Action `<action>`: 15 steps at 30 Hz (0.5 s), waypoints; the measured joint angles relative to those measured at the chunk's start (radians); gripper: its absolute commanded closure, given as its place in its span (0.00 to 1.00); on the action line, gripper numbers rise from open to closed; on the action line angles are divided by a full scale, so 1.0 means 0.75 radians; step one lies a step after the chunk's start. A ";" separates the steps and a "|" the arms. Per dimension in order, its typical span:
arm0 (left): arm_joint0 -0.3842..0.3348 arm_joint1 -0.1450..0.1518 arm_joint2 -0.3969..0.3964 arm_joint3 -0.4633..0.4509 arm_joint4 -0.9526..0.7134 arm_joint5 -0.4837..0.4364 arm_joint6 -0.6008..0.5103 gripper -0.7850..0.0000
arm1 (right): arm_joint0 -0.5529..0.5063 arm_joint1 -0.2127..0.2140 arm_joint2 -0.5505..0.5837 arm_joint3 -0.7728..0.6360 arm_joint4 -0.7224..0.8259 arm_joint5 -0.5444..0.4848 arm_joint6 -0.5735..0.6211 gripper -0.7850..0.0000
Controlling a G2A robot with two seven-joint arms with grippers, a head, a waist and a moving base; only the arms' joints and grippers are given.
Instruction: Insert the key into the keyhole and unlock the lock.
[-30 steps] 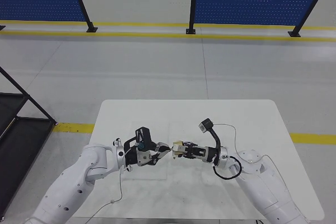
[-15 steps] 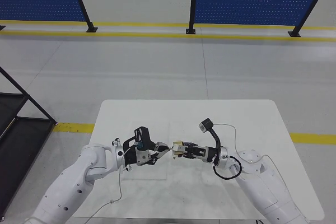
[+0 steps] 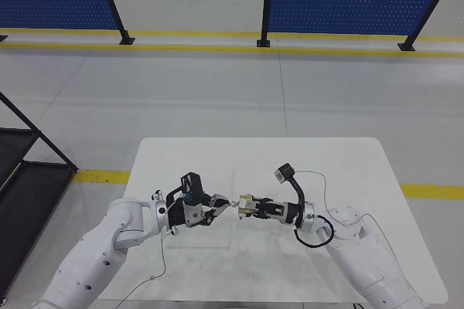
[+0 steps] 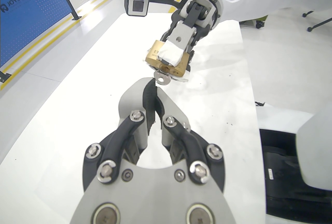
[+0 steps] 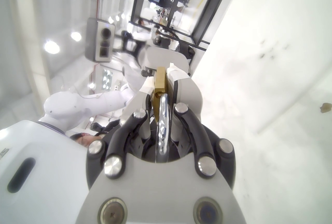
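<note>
One lock is clamped in the right gripper, one key sits in its keyhole, and the left gripper is closed just beside it.

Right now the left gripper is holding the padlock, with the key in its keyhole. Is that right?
No. It is the right gripper that holds the padlock; the right wrist view shows it. The key is inserted, as you say.

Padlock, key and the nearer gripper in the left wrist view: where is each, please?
padlock point(image 4: 152, 55), left wrist view, brass body's bare corner.
key point(image 4: 162, 78), left wrist view, round silver head.
left gripper point(image 4: 152, 84), left wrist view, where its fingertips meet.
</note>
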 measured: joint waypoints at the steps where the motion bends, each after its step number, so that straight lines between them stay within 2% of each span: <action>1: 0.000 0.000 -0.001 0.001 -0.002 0.001 -0.001 0.00 | 0.000 0.000 0.000 0.000 0.000 0.000 0.000 1.00; 10: 0.012 0.000 -0.023 0.013 -0.030 0.021 0.011 0.00 | 0.000 0.000 0.000 0.000 0.000 0.000 0.000 1.00; 15: 0.034 0.006 -0.077 0.037 -0.063 0.012 0.034 0.00 | 0.000 0.000 0.000 0.000 0.000 0.000 0.000 1.00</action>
